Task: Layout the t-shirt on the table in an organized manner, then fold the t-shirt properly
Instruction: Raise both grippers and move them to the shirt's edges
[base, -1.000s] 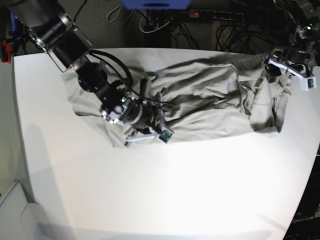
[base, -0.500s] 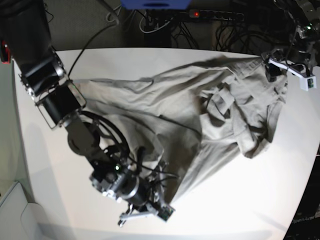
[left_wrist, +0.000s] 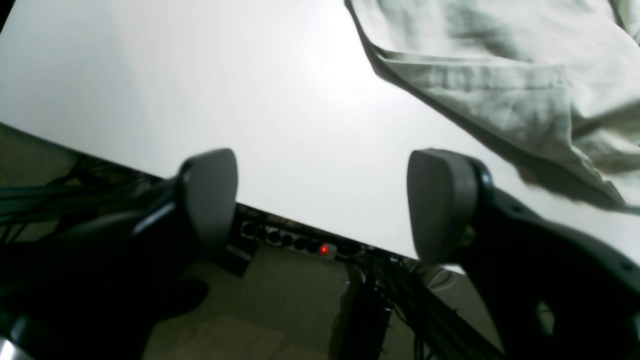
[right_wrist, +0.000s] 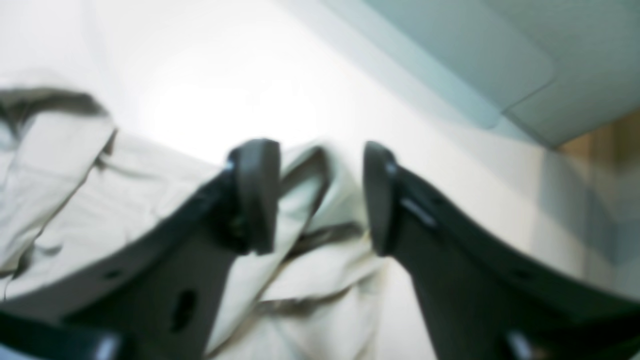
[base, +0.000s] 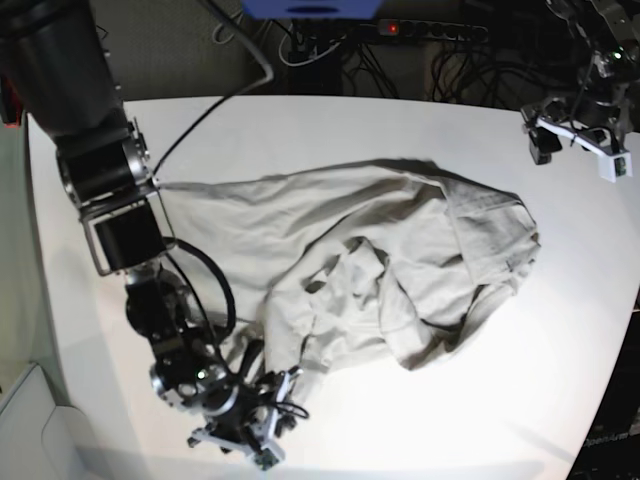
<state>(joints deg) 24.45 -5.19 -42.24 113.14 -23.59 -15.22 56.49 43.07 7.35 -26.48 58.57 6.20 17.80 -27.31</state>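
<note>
The t-shirt (base: 370, 275) lay bunched mid-table (base: 560, 330), one edge between the parted, unclenched jaws of the nearer right gripper (base: 262, 432), while the left gripper (base: 572, 137) hung wide and empty at the far corner.

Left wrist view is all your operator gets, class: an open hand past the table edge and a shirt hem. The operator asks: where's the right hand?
Observer: The right hand is raised over the table's near edge, on the base view's left, at the t-shirt's nearest corner.
Operator: Gripping it?
Observer: No. The right wrist view shows its jaws apart, with cloth loose between them.
Operator: Shirt flat?
Observer: No, it is bunched, with folds across its middle.
</note>
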